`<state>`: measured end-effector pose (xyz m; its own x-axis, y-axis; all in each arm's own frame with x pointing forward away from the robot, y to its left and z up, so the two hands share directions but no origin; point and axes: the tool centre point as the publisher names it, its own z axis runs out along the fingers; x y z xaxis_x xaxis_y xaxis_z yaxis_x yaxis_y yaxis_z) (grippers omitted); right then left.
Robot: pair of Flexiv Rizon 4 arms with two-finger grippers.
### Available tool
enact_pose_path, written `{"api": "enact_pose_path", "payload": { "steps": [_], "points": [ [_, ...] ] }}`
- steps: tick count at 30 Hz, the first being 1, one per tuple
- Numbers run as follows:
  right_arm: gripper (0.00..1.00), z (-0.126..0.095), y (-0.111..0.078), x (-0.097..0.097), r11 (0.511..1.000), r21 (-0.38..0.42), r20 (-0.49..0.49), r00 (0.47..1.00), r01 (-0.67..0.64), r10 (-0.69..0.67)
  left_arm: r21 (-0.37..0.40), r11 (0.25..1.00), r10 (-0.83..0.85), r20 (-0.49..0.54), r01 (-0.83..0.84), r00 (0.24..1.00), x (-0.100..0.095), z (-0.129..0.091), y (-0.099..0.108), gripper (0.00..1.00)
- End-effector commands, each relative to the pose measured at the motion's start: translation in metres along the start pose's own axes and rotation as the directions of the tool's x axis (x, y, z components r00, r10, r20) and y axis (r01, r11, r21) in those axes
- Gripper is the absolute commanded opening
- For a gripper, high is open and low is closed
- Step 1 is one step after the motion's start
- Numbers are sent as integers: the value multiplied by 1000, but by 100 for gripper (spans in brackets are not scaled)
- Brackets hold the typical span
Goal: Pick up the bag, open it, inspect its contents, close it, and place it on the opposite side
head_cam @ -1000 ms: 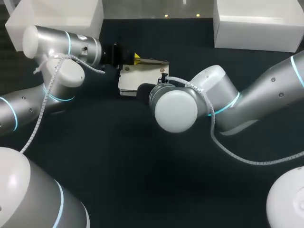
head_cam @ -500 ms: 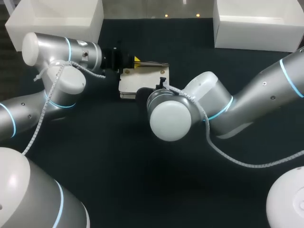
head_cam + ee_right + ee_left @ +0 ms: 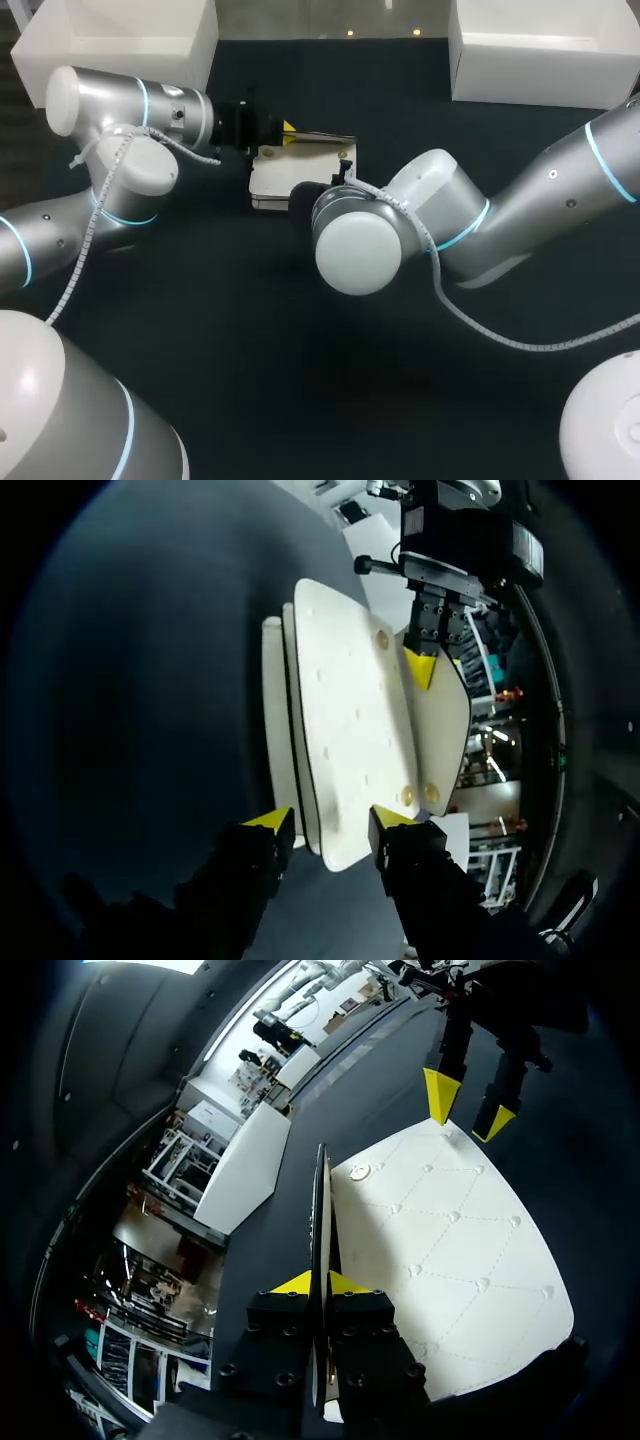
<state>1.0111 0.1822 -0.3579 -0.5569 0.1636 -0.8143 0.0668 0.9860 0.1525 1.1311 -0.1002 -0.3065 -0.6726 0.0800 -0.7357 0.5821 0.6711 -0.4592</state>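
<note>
Two end effectors work a white quilted snap bag that lies at the far middle of the dark table. The left end effector, reaching in from the left, is pinched tight on the bag's flap. It holds that thin panel on edge above the body, so the bag's far side stands lifted away from the quilted face. With the flap raised, the metal snaps are undone and in plain sight, which suggests the opening step is in hand and inspection comes next.

The right end effector is hidden under its own wrist in the head view. It sits at the end of the bag opposite the left one, fingers spread and straddling the bag's edge. No firm pinch from both sides can be made out. That placement likely serves either to steady the body against the table while the flap is pulled up, or to take hold of a second layer and widen the mouth.

No view shows the inside of the bag, so its contents cannot be told. The bag remains at the far middle of the table, so closing it and setting it on the opposite side are not yet done.
</note>
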Motion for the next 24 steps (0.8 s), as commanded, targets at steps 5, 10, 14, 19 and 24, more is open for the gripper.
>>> {"api": "enact_pose_path", "payload": {
  "steps": [5,10,14,19,24],
  "points": [
    [47,7,0,5,998,-63,85,996,26,-21,11,1000,3,-5,-3,1000,0,2,2,0],
    [40,10,0,5,997,-63,91,995,42,-36,14,1000,5,-10,-5,1000,0,2,2,0],
    [38,12,0,6,997,-62,96,995,47,-40,17,1000,8,-14,-8,1000,0,3,3,0],
    [32,13,-1,6,997,-59,101,994,40,-34,16,1000,9,-17,-9,1000,0,3,3,0],
    [27,14,-2,6,998,-59,106,994,33,-26,19,1000,15,-22,-15,1000,1,4,3,0]
  ]
}}
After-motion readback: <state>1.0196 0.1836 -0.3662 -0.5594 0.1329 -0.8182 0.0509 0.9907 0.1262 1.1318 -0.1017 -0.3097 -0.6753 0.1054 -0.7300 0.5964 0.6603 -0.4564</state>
